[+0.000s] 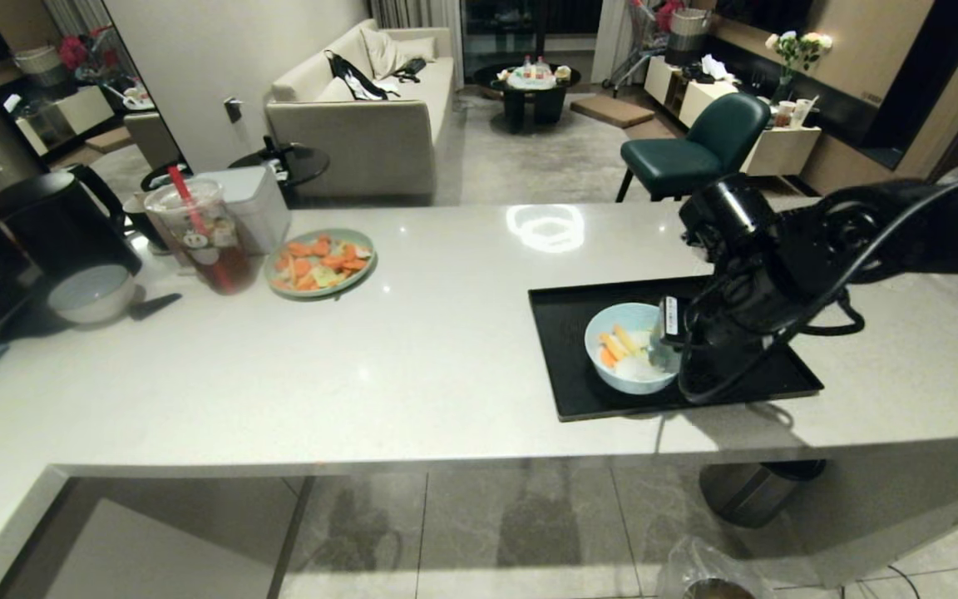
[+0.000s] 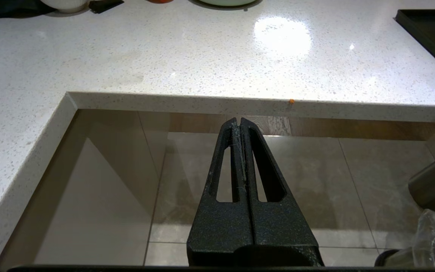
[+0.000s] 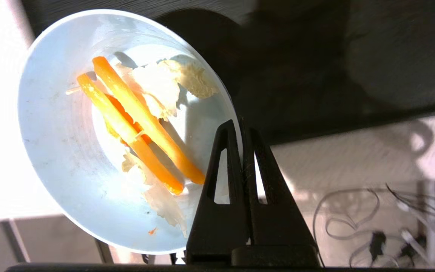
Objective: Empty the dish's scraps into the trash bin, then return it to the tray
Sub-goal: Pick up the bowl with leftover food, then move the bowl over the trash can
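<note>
Where the trash bin shows at the head view's lower edge, on the floor in front of the counter, it lies toward the robot from the tray and below it; the coming tip likely turns on that drop past the counter's near edge. The tray: flat, black, low-rimmed, on the counter. The dish: small, round, light blue, smooth, over the tray's near middle; whether its base touches the tray cannot be told. The right gripper is at the dish's rim, on the side away from the green plate. Scraps: orange and yellow strips, pale pieces. The right arm is the nearer to dish and bin. A second steel bin stands under the counter, beyond the trash bin.

Left wrist view: left gripper, black ribbed fingers pressed together on nothing, hanging in front of the counter's near edge, above the floor tiles. Tray corner at the far side; the trash bin's crinkly clear liner low at the frame's edge.

Right wrist view: right gripper, fingers pinched on the dish's thin rim, one inside and one outside. Dish appears tilted, its interior facing the camera. Scraps: glossy strips, long axes running roughly toward the fingers, over soft whitish shreds. Tray dark behind.
</note>
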Robot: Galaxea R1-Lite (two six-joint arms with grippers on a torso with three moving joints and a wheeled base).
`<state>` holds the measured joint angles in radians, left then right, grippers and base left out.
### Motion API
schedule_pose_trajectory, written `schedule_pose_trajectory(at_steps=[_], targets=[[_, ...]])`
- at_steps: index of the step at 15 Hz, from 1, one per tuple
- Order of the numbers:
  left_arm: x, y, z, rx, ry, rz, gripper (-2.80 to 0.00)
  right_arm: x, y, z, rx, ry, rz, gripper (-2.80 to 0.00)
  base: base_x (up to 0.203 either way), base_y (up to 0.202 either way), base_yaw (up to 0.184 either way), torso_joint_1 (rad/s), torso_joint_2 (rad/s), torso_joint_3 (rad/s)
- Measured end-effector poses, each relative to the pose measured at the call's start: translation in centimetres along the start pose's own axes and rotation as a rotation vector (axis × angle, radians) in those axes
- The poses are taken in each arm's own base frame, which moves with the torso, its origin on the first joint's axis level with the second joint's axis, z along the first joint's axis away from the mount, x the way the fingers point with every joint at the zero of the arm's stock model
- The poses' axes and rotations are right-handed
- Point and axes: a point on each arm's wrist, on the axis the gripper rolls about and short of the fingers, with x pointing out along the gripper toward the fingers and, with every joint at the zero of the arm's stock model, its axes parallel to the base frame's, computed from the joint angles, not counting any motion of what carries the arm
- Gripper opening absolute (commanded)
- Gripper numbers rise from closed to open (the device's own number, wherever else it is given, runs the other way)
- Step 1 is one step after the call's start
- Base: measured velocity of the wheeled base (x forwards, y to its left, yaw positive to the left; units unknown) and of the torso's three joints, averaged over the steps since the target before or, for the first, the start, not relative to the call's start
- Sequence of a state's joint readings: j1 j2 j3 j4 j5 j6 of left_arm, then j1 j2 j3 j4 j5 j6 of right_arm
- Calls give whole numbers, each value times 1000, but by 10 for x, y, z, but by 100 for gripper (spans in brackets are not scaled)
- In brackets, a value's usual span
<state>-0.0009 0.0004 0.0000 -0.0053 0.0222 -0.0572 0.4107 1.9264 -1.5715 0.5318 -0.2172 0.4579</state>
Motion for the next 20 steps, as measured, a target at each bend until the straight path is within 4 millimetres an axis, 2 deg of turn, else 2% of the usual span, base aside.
schedule_pose_trajectory(at_steps=[2,5,10,14,20], targets=[[0,0,0,0,0,1,-280,-20,3,-15,-23,-13,36,-280,0,0,0,0,0,0],[0,0,0,0,0,0,-280,-50,0,-49,-66,-5,81,-280,0,0,0,0,0,0],[0,0,0,0,0,1,-280,-86,-35,-120,-123,11,125,-280,0,0,0,0,0,0],[0,0,0,0,0,0,-280,-99,-62,-153,-124,9,113,-280,0,0,0,0,0,0],[0,0,0,0,0,1,-280,-105,-83,-178,-107,-40,121,-280,0,0,0,0,0,0]])
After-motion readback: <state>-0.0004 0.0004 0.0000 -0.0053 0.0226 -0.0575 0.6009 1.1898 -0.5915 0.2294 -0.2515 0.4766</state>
